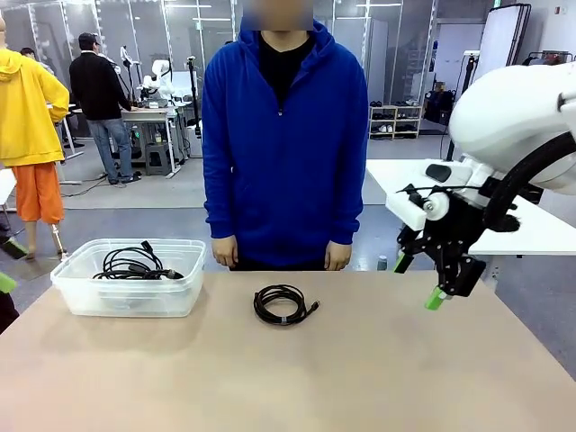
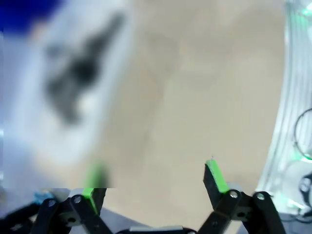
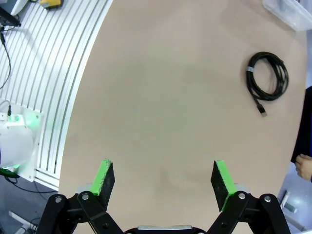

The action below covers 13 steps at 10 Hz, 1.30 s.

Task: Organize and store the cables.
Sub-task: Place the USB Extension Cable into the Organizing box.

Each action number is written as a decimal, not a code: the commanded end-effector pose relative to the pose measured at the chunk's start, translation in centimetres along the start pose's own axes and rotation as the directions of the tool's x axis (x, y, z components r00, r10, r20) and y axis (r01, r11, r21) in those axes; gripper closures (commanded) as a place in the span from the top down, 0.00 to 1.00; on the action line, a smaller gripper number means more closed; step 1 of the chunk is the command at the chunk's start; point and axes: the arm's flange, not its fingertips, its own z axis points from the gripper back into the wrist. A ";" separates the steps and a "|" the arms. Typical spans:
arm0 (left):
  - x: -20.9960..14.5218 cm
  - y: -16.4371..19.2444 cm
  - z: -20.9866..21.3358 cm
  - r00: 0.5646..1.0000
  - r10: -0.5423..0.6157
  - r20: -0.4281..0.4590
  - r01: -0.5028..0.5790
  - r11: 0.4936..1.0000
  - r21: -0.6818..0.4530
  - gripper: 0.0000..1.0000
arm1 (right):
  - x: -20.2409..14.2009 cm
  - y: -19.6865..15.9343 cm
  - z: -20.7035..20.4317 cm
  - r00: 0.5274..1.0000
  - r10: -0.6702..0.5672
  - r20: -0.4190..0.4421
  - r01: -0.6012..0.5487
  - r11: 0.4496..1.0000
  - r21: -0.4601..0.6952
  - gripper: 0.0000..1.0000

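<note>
One cable (image 1: 283,304), a black cord wound into a round coil, lies on the tan table (image 1: 360,378) in front of the person; its small connector points right. It also lies far ahead of my right gripper as the coiled cable (image 3: 267,80). More black cables (image 1: 135,264) rest inside a clear plastic bin (image 1: 85,297) at the table's left. My right gripper (image 1: 417,281) hangs open above the table's right edge, its jaws wide and empty (image 3: 163,179). My left gripper (image 2: 155,181) is open and empty, close beside the blurred bin (image 2: 29,122) with a dark cable inside.
A person in a blue hoodie (image 1: 283,135) stands at the far edge, hands (image 1: 225,252) resting by the table. The bin's corner (image 3: 292,12) and the person's hand (image 3: 304,165) show in the right wrist view. A ribbed metal platform (image 3: 48,73) lies past the table's edge.
</note>
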 end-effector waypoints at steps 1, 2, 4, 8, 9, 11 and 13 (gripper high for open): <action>4.6 -4.5 1.0 0.967 -0.239 0.089 0.232 0.969 0.091 1.00 | -2.2 2.5 3.5 0.992 -0.037 0.120 0.040 0.999 -0.019 1.00; 6.7 -5.1 1.5 0.942 -0.325 0.083 0.319 0.945 0.077 1.00 | -3.6 4.2 4.8 0.987 -0.098 0.126 0.106 0.993 -0.056 1.00; 10.3 -5.4 1.8 0.891 -0.447 0.077 0.441 0.894 0.080 1.00 | -7.3 8.3 7.6 0.969 -0.146 0.199 0.178 0.971 -0.157 1.00; 20.3 -0.7 -3.0 0.935 -0.349 0.061 0.353 0.935 -0.049 1.00 | -14.6 17.5 9.9 0.878 -0.216 0.427 0.360 0.886 -0.292 1.00; 23.4 0.7 -5.2 0.936 -0.350 0.044 0.353 0.931 -0.092 1.00 | -15.8 19.4 10.3 0.833 -0.235 0.500 0.429 0.846 -0.317 1.00; 28.3 2.4 -10.6 0.940 -0.338 0.052 0.341 0.911 -0.231 1.00 | -17.4 21.8 10.6 0.753 -0.316 0.577 0.581 0.731 -0.357 1.00; 31.5 2.3 -15.1 0.945 -0.323 0.056 0.325 0.901 -0.286 1.00 | -17.9 22.2 10.4 0.693 -0.399 0.601 0.677 0.645 -0.354 1.00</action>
